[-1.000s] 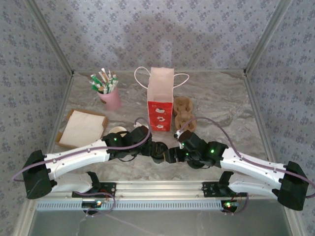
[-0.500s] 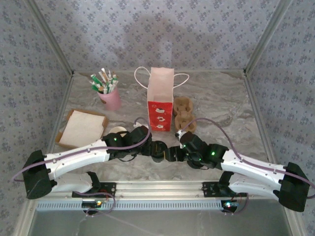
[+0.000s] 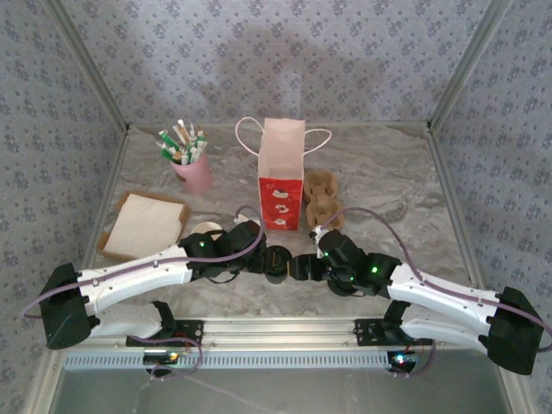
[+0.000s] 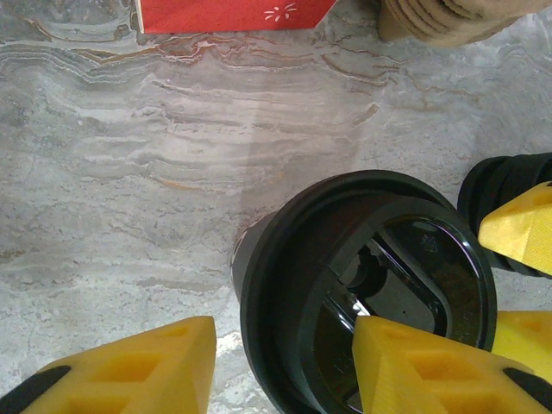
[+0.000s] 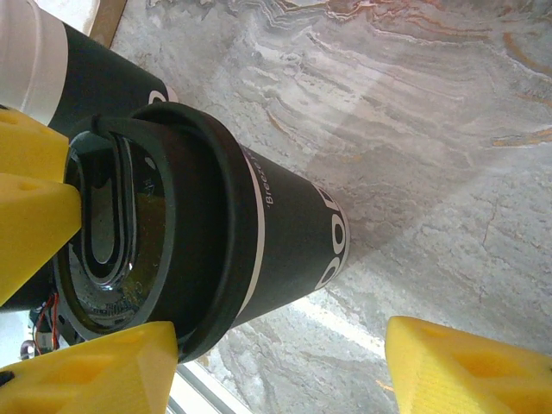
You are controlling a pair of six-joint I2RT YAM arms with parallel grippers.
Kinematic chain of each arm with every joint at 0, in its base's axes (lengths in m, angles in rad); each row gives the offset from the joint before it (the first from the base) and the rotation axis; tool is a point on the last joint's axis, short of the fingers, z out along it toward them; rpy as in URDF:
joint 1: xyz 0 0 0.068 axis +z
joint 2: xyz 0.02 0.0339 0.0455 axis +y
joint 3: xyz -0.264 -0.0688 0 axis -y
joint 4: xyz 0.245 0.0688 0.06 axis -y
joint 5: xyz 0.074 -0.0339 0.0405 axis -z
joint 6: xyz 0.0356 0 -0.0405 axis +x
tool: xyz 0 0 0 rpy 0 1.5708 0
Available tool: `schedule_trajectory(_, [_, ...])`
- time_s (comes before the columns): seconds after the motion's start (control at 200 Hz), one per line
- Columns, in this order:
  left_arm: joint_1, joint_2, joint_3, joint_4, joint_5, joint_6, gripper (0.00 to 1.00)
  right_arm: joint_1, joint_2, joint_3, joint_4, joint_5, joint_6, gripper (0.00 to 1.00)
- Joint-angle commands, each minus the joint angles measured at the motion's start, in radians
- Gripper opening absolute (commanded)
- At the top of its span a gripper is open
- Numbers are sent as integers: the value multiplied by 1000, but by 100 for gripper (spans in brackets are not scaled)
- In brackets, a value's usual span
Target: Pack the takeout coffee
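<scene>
The takeout coffee (image 3: 277, 262), a dark cup with white lettering (image 5: 285, 233) and a round black lid (image 4: 371, 293), stands on the marble table near the front edge, between both arms. My left gripper (image 4: 285, 332) is open at the lid. One yellow finger (image 4: 431, 366) hangs over the lid's top and the other (image 4: 129, 366) stands apart beside the cup. My right gripper (image 5: 280, 332) is partly open. Its left finger (image 5: 95, 371) is at the lid's rim and its right finger (image 5: 466, 371) is far off over bare table. The red-and-white paper bag (image 3: 281, 177) stands upright behind the cup.
A brown cardboard cup carrier (image 3: 321, 197) lies right of the bag. A pink cup of sachets (image 3: 197, 172) stands at the back left, and a tray of napkins (image 3: 142, 226) lies at the left. A white cup (image 3: 203, 230) peeks out behind my left arm.
My right arm has shifted slightly right, away from the cup. The left arm and the cup have hardly moved.
</scene>
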Motion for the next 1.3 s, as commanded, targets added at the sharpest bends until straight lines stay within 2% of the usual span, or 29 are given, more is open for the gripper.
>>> schedule_trajectory(0.0, [2, 3, 4, -5, 17, -10, 45, -4, -14, -15, 32, -18, 13, 67])
schedule_trajectory(0.809, [2, 20, -2, 10, 26, -15, 42, -7, -21, -73, 8, 46, 59, 66])
schedule_trajectory(1.034, [3, 10, 15, -8, 18, -12, 43, -4, -59, 10, -84, 51, 18, 68])
schedule_trajectory(1.294, [4, -12, 47, -50, -29, 0, 53, -7, -75, 139, -194, 51, -48, 72])
